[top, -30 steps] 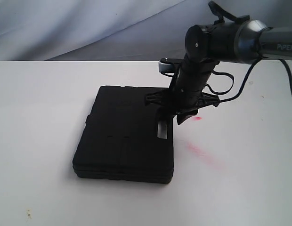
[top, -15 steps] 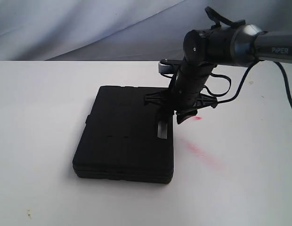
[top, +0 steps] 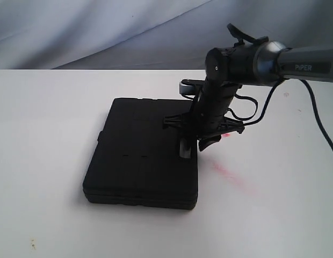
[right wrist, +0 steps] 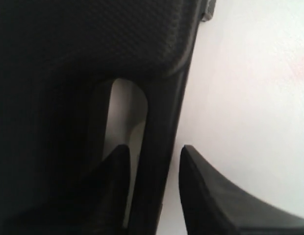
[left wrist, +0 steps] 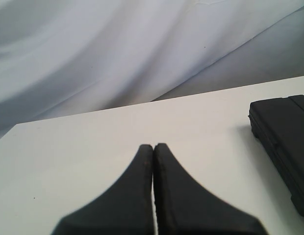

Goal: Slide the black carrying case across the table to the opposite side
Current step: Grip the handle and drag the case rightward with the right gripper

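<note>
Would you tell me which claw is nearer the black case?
Right. The right claw straddles the handle of the case; the left claw hangs over the table, well apart from the case.

Backdrop: a pale grey-white cloth (top: 102,32) spans the whole background.
Position: it hangs behind the far edge of the counter (top: 48,107) and meets it along a straight line.
Folds: long soft creases run slantwise, with lighter bands between broad shadowed ones.
Surface: plain and matte.
Left wrist view: the same cloth (left wrist: 117,49) fills the area beyond the counter, in smooth sweeping folds, darker grey close to the counter's edge.
</note>
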{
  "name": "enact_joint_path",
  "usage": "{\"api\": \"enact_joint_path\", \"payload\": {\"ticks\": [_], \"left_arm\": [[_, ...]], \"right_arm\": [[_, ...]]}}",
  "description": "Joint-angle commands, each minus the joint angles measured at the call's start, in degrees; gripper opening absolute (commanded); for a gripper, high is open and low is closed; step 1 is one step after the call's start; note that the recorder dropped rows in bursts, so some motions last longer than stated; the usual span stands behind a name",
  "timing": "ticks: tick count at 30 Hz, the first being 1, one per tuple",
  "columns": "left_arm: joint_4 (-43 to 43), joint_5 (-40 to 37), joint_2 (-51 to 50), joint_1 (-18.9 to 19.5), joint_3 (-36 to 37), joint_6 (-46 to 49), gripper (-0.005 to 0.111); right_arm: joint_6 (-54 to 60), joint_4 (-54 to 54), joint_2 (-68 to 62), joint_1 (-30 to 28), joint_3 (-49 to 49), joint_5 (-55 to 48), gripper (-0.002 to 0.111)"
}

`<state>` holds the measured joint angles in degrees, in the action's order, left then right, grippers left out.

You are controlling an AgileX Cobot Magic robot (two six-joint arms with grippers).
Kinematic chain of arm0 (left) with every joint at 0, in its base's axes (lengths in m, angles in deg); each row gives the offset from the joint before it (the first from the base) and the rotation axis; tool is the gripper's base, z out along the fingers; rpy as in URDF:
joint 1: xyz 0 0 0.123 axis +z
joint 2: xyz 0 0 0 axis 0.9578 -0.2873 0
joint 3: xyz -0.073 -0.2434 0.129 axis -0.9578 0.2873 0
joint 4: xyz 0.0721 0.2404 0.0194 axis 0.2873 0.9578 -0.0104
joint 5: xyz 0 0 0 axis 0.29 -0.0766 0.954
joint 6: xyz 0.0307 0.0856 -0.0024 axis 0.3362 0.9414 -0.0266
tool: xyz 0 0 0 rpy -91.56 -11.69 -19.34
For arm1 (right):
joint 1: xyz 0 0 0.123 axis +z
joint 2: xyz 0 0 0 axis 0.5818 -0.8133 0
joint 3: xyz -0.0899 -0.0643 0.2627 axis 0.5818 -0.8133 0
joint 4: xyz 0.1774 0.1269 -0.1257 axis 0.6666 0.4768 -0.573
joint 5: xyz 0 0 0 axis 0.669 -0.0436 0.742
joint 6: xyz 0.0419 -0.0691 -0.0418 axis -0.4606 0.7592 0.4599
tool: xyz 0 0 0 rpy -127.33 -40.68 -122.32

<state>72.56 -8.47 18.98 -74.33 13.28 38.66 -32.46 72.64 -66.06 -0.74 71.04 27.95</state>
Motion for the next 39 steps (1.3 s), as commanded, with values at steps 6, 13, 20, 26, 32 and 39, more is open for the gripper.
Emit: {"api": "enact_joint_path", "payload": {"ticks": [6,13,20,26,32,39], "left_arm": [[-0.55,0.78,0.15,0.17,0.26,-0.60,0.000],[-0.55,0.78,0.15,0.17,0.26,-0.60,0.000],[-0.55,0.78,0.15,0.17,0.26,-0.60,0.000],[-0.55,0.78,0.15,0.17,0.26,-0.60,0.000],[-0.55,0.78,0.15,0.17,0.26,-0.60,0.000],[-0.55,0.78,0.15,0.17,0.26,-0.60,0.000]], "right_arm": [[1.26,0.48,-0.74,0.04,0.34,0.76,0.006],[1.82,-6.67,-0.62,-0.17,0.23,-4.46,0.000],[-0.82,-12.06,1.23,-1.17,0.23,-7.87,0.000],[-2.10,-16.39,3.79,-4.30,-3.34,-8.53,0.000],[-2.47,-16.56,8.49,-9.47,-11.31,-4.58,0.000],[-2.30,-20.48,11.74,-15.10,-17.23,-2.51,0.000]]}}
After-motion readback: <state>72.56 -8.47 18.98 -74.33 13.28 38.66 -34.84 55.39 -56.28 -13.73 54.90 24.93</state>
